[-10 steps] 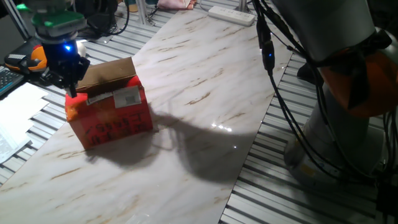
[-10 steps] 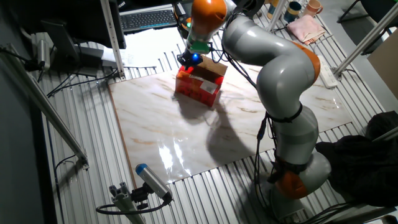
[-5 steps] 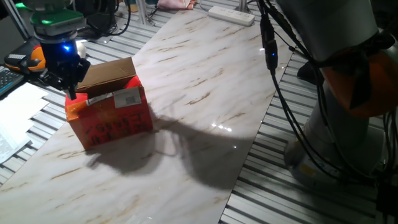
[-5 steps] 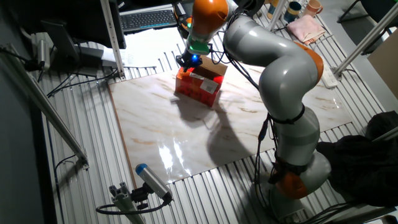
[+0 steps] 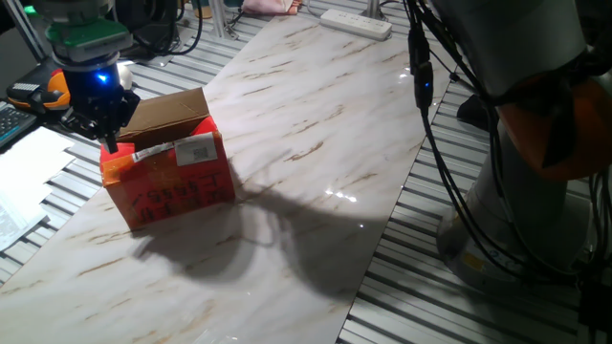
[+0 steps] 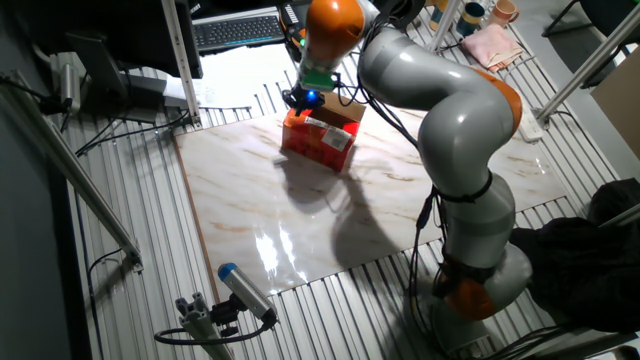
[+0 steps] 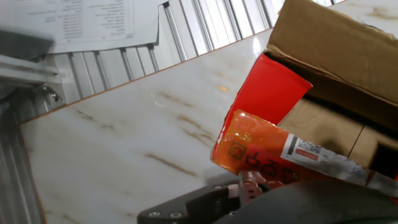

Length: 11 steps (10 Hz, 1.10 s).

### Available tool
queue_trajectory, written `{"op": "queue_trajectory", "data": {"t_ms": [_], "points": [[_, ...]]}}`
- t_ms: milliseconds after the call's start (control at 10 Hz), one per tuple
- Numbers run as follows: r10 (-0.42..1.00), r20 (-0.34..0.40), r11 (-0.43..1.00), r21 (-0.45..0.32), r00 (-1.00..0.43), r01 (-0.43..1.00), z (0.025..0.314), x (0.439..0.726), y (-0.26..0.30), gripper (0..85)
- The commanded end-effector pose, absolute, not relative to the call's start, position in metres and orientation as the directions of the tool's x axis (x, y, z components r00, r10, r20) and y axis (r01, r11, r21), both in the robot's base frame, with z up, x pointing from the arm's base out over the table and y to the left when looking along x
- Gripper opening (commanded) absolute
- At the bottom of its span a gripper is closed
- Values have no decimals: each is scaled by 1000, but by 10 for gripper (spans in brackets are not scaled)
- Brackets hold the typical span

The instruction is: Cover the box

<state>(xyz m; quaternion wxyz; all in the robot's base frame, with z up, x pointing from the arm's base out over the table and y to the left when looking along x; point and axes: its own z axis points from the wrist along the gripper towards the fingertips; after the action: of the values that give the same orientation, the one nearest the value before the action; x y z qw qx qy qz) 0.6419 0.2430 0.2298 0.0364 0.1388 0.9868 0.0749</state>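
My gripper (image 5: pixel 108 134) hangs at the far upper corner of the box (image 5: pixel 172 182), its jaws at the edge of a red side flap; they are shut together, not clamped on that flap. The box stands on the marble-patterned surface (image 5: pixel 316 143) near one end, its red printed sides upright, a brown flap (image 5: pixel 167 112) standing raised at the back of the open top and a white label (image 5: pixel 196 150) on the flap facing me.

The hand view alone shows the box's (image 7: pixel 298 118) brown inside between the raised brown flap and the red side flap (image 7: pixel 264 102), plus an orange printed strip just below; dark gripper parts fill the bottom edge. The other fixed view alone shows my whole grey arm (image 6: pixel 450 130) arching from its base beside the surface to the box (image 6: pixel 320 140).

Round the surface runs a slatted metal bench (image 6: pixel 130 200). Printed papers (image 7: pixel 93 22) lie past the surface's edge, a keyboard (image 6: pixel 240 30) beyond them, and a white power strip (image 5: pixel 356 21) at the far end.
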Motion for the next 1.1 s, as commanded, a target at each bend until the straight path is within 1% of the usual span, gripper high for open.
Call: {"op": "queue_trajectory", "data": {"t_ms": [0, 100, 200, 300, 400, 500, 800, 900, 1000], "points": [[273, -69, 956, 129, -960, 263, 230, 642, 242, 0], [276, -73, 956, 121, -958, 266, 230, 642, 242, 0], [289, -70, 952, 130, -955, 279, 230, 642, 242, 0], [302, -61, 948, 121, -951, 294, 230, 642, 242, 0], [301, -42, 947, 131, -953, 294, 230, 642, 242, 0], [298, -40, 947, 135, -954, 291, 230, 642, 242, 0], [297, -44, 948, 132, -954, 289, 230, 642, 242, 0], [283, -58, 955, 105, -957, 276, 230, 642, 242, 0], [285, -64, 955, 105, -956, 277, 230, 642, 242, 0]]}}
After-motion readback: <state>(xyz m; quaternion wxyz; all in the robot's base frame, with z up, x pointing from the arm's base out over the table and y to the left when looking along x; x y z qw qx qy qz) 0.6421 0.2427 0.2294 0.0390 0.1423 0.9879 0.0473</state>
